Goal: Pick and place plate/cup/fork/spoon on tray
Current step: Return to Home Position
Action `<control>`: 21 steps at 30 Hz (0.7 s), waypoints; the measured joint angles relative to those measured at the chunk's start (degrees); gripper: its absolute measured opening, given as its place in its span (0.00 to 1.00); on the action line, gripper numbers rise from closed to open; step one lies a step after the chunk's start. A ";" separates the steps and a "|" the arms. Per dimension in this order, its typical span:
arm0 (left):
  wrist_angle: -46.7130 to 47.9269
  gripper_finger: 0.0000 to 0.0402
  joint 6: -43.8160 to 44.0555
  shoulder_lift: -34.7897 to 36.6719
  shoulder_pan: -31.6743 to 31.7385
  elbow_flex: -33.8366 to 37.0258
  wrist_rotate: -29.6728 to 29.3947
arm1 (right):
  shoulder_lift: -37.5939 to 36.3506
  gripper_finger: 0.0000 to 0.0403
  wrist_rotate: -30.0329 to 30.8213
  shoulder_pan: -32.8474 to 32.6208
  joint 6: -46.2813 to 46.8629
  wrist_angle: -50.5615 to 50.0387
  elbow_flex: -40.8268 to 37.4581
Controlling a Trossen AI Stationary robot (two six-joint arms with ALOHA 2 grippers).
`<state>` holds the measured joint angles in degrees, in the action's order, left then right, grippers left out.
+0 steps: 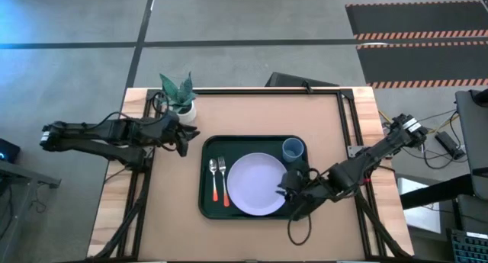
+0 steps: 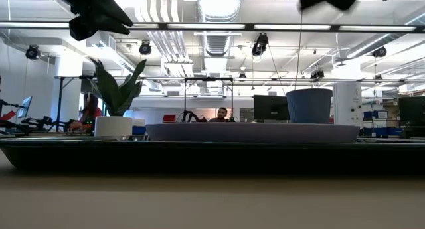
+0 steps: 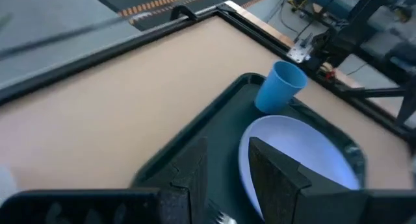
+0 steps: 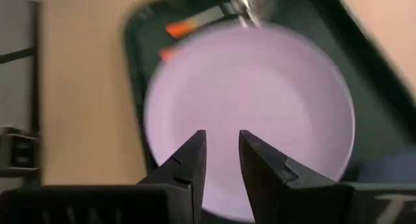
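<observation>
The table (image 1: 252, 114) has a tan top with pale wood strips along its left and right sides. A dark green tray (image 1: 204, 179) lies flat on it, about midway left to right and toward the near edge. A white pot (image 1: 185, 110) holding a green plant stands near the far left corner, apart from the tray.

This is a robotics lab set in a large open-plan industrial workspace. A wooden table (image 1: 252, 114) edged with a black metal frame carries 2 dark robot arms (image 1: 99, 133), with loose cables (image 1: 446, 145) trailing beside it. It stands on a polished concrete floor (image 1: 252, 19) that bears a black mat (image 1: 415, 19) with orange hazard stripes. Across the room, the low view shows an exposed ceiling of white ducts (image 2: 219, 30) and pipes, hanging spot lamps (image 2: 145, 48), desks with monitors (image 2: 269, 108), and 2 people (image 2: 222, 114) among them.
</observation>
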<state>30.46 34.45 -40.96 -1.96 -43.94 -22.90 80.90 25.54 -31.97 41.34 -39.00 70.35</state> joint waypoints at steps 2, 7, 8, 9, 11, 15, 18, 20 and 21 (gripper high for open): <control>0.02 0.23 1.21 0.58 0.02 0.13 2.82 | 0.00 0.20 -0.03 0.00 -5.67 -0.18 3.48; -0.05 0.23 1.23 1.00 -0.02 0.26 8.51 | 0.00 0.20 -1.42 -0.39 -9.47 -0.02 11.92; -0.32 0.23 0.93 1.02 -0.02 0.26 8.52 | 0.00 0.20 -1.67 -0.45 -11.19 0.20 13.22; -0.57 0.23 0.22 1.16 -0.02 0.26 8.95 | 0.00 0.20 -2.34 -0.75 -13.65 0.36 14.34; -0.59 0.23 -1.82 1.53 -0.04 0.26 11.02 | 0.00 0.20 -6.13 -1.11 -19.63 0.29 16.34; -4.53 0.23 -8.29 2.39 -0.04 0.26 17.28 | -0.02 0.20 -18.93 -1.40 -35.39 0.32 18.83; -8.15 0.23 -12.91 3.43 -0.04 0.26 22.01 | -0.46 0.20 -22.59 -1.36 -39.46 -0.30 19.32; -9.57 0.23 -15.70 4.27 -0.13 0.26 24.51 | -1.84 0.20 -22.51 -0.71 -39.19 -3.49 19.07; -9.67 0.23 -16.96 4.91 -0.15 0.26 25.46 | -2.87 0.20 -22.17 -0.33 -38.41 -5.41 18.74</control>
<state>20.79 17.49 -36.05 -2.11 -43.68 2.56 78.03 3.37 -32.29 2.93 -44.41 89.09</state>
